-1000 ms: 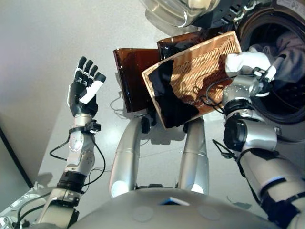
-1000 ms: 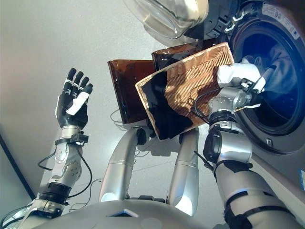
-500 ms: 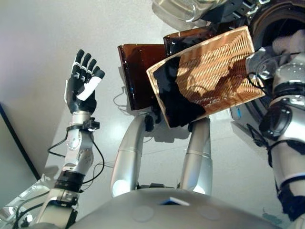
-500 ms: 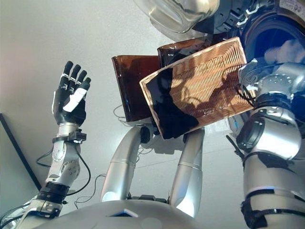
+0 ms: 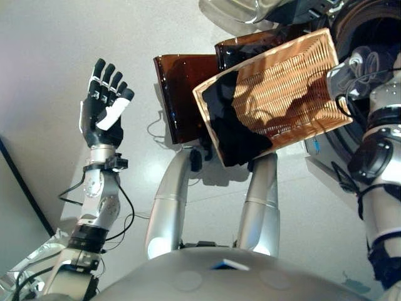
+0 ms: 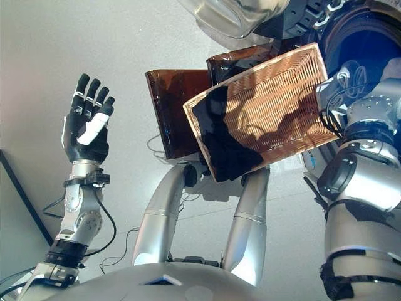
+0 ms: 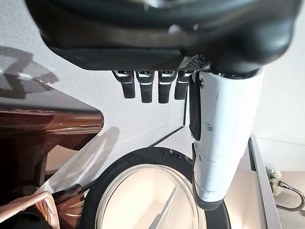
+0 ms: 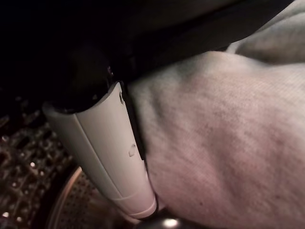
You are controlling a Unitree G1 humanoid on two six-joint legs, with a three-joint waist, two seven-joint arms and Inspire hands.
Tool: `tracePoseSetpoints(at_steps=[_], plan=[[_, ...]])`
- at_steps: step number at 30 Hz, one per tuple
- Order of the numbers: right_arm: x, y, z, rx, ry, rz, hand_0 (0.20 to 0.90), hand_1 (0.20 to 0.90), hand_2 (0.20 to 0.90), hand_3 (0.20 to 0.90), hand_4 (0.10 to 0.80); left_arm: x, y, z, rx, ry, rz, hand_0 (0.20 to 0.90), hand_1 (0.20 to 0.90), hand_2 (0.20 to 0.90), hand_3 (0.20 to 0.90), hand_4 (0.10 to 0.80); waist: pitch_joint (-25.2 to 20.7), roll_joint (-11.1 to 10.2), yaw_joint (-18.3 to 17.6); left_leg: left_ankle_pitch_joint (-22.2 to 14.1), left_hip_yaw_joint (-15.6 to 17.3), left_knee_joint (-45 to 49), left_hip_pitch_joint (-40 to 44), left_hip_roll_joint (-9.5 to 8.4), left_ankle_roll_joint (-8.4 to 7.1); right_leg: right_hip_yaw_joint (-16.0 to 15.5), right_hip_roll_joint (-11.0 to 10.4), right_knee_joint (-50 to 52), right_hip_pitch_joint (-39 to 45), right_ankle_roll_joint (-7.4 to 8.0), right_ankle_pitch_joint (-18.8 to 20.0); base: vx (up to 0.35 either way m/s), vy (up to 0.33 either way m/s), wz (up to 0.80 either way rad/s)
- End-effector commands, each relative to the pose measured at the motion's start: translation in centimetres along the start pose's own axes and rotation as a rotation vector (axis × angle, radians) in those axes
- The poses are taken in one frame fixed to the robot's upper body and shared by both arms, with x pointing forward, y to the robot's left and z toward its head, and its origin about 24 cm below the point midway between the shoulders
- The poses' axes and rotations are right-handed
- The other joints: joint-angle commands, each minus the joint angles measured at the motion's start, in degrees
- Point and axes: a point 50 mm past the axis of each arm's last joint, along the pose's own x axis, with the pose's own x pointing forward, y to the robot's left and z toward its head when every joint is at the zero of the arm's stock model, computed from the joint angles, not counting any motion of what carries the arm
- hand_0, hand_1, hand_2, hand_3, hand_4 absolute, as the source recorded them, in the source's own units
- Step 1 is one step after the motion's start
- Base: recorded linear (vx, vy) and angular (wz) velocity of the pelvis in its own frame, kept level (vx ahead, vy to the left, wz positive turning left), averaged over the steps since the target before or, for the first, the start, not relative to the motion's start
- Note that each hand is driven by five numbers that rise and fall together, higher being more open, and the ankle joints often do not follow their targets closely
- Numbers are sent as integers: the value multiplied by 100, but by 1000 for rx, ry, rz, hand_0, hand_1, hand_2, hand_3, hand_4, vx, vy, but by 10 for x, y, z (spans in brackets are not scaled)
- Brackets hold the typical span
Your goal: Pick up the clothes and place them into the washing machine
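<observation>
Bright even light on the pale floor [image 5: 50,75]; dim inside the drum [image 8: 28,157]; basket [image 5: 276,94] half shadowed.

We could not see the right hand [image 8: 109,157] past the washing machine [image 6: 369,37] opening in the head views; its wrist view showed only a white thumb against grey cloth [image 8: 224,138], fingers hidden. The drum ran off the picture's edge.

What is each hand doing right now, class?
Left hand: open, raised, holding nothing.
Right hand: inside the drum against pale cloth; grip cannot be told.
</observation>
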Motion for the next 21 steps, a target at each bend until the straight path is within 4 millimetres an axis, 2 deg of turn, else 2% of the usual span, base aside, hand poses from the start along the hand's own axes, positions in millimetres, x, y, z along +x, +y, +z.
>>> tracePoseSetpoints(at_steps=[1, 4, 8, 9, 10, 11, 13, 14, 15, 17, 18, 21], plan=[[-1, 40, 52, 80, -214, 213, 900, 900, 900, 900, 800, 0, 9, 46, 9, -241, 16, 900, 900, 900, 900, 800, -545, 40, -93, -510, -221, -206, 429, -116, -468, -33, 221, -434, -103, -647, 730, 0, 0, 0], [2, 33, 43, 78, -172, 186, 900, 900, 900, 900, 800, -1, 10, 47, 4, -239, 19, 900, 900, 900, 900, 800, -533, 38, -91, -508, -218, -213, 432, -126, -470, -42, 217, -444, -88, -648, 732, 0, 0, 0], [7, 24, 33, -9, -147, 164, 900, 900, 900, 900, 800, -2, 12, 45, 2, -222, 22, 900, 900, 900, 900, 800, -521, 21, -88, -510, -215, -208, 440, -132, -468, -52, 211, -439, -67, -658, 735, 0, 0, 0], [13, 20, 30, -100, -150, 157, 900, 900, 900, 900, 800, -2, 14, 45, 9, -216, 22, 900, 900, 900, 900, 800, -527, 1, -81, -514, -212, -208, 456, -131, -467, -52, 204, -461, -45, -658, 744, 0, 0, 0], [18, 13, 18, -281, -136, 192, 900, 900, 900, 900, 800, -2, 14, 46, 26, -206, 6, 900, 900, 900, 900, 800, -507, -32, -44, -507, -212, -217, 466, -123, -459, -71, 187, -495, -19, -656, 766, 0, 0, 0], [18, 14, 19, -285, -134, 195, 900, 900, 900, 900, 800, -2, 14, 46, 25, -206, 7, 900, 900, 900, 900, 800, -506, -25, -49, -506, -212, -220, 470, -121, -459, -71, 189, -500, -14, -656, 769, 0, 0, 0], [16, 10, 8, -343, -104, 246, 900, 900, 900, 900, 800, -1, 13, 48, 27, -209, -13, 900, 900, 900, 900, 800, -465, -34, -38, -504, -205, -229, 492, -120, -448, -88, 183, -511, 13, -646, 792, 0, 0, 0], [14, 9, 2, -389, -104, 279, 900, 900, 900, 900, 800, -2, 14, 49, 30, -208, -14, 900, 900, 900, 900, 800, -447, -55, -51, -498, -193, -229, 506, -116, -446, -97, 194, -524, 38, -644, 803, 0, 0, 0], [7, 9, -8, -520, -138, 355, 900, 900, 900, 900, 800, -3, 16, 50, 34, -210, -6, 900, 900, 900, 900, 800, -425, -84, -57, -484, -183, -229, 525, -101, -447, -107, 194, -537, 56, -645, 822, 0, 0, 0], [0, -3, -27, -701, -176, 455, 900, 900, 900, 900, 800, -3, 17, 49, 32, -208, -5, 900, 900, 900, 900, 800, -374, -119, -93, -483, -163, -220, 541, -77, -449, -124, 212, -552, 87, -647, 845, -21, 25, -4], [-1, -3, -28, -705, -179, 455, 900, 900, 900, 900, 800, -4, 18, 49, 32, -208, -3, 900, 900, 900, 900, 800, -377, -118, -102, -483, -163, -221, 545, -76, -449, -125, 213, -555, 92, -647, 846, -11, 19, -6], [-16, -24, -57, -910, -221, 614, 900, 900, 900, 900, 800, -4, 19, 47, 46, -208, 1, 900, 900, 900, 900, 800, -329, -152, -150, -490, -138, -165, 541, -59, -448, -151, 248, -550, 119, -653, 858, -21, 21, -5]])
